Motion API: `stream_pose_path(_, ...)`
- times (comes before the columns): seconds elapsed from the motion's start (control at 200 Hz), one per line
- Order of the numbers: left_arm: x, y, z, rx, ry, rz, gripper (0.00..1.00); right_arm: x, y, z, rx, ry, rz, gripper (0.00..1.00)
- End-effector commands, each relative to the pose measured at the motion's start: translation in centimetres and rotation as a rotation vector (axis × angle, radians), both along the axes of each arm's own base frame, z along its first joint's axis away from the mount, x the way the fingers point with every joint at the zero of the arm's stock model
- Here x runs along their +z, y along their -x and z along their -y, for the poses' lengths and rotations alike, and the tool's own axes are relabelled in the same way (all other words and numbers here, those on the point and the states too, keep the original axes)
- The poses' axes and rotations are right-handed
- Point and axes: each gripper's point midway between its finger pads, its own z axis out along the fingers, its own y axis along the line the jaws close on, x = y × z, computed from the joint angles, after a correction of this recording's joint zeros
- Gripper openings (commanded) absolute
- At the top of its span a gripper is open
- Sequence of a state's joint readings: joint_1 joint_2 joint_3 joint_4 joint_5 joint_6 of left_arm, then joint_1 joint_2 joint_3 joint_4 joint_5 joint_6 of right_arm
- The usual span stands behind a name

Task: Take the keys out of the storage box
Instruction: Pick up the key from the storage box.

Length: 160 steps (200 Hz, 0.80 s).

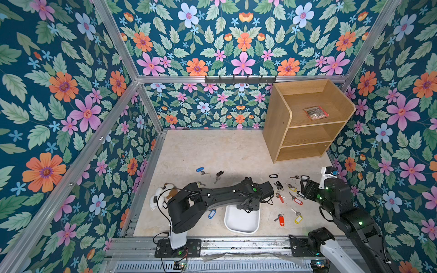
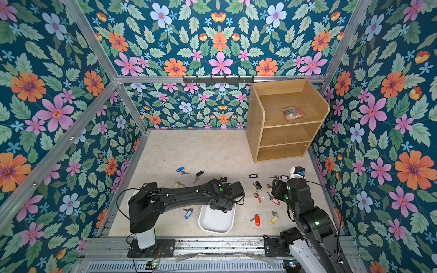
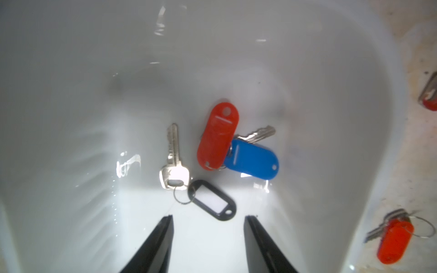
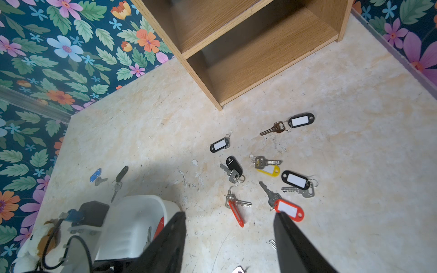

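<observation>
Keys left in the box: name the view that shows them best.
The left wrist view: it looks straight into the box at the keys with red, blue and black tags. In both top views the left arm hides them. The right wrist view shows only a red sliver and a key inside.

The beige tabletop (image 1: 212,153) carries a white box (image 1: 241,224) near its front edge, a wooden shelf unit (image 1: 305,134) in the far right corner and a plush toy (image 1: 159,198) by the left wall. Tagged keys (image 1: 281,219) lie scattered on it: a loose cluster with red, yellow and black tags right of the box, a blue-tagged key (image 1: 211,214) just left of it, and a black-tagged key (image 1: 219,174) farther back, near another blue one. A clear packet (image 1: 315,112) lies on the unit's top shelf.
</observation>
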<state>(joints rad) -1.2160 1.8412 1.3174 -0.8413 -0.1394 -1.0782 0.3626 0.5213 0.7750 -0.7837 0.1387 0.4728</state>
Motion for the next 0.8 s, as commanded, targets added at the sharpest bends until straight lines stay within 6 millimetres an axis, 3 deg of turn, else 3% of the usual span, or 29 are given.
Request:
stream_pose_path(0.0,-0.3,0.1,-1.6,0.032,-0.044,0.011,0.55,0.2,-0.3,0.1,-0.008,0.007,0.016,0.63)
stream_pose_path(0.205,-1.0,0.5,-1.3,0.167,0.042,-0.004,0.55,0.1,-0.3,0.1,-0.006,0.009,0.014,0.64)
stream_pose_path(0.425,-0.6,-0.2,-2.4,0.284,0.078,0.028,0.56,0.1,-0.3,0.1,-0.005,0.008,0.013,0.63)
stream_pose_path(0.565,-1.7,-0.4,-2.8,0.341,0.139,-0.004,0.56,0.2,-0.3,0.1,-0.004,0.006,0.015,0.63)
stream_pose_path(0.68,-2.9,-0.1,-2.2,0.360,0.188,-0.051,0.55,0.3,-0.3,0.1,-0.005,0.004,0.020,0.63)
stream_pose_path(0.795,-2.8,-0.3,-1.7,0.359,0.197,-0.052,0.53,0.3,-0.2,0.1,-0.006,0.004,0.020,0.64)
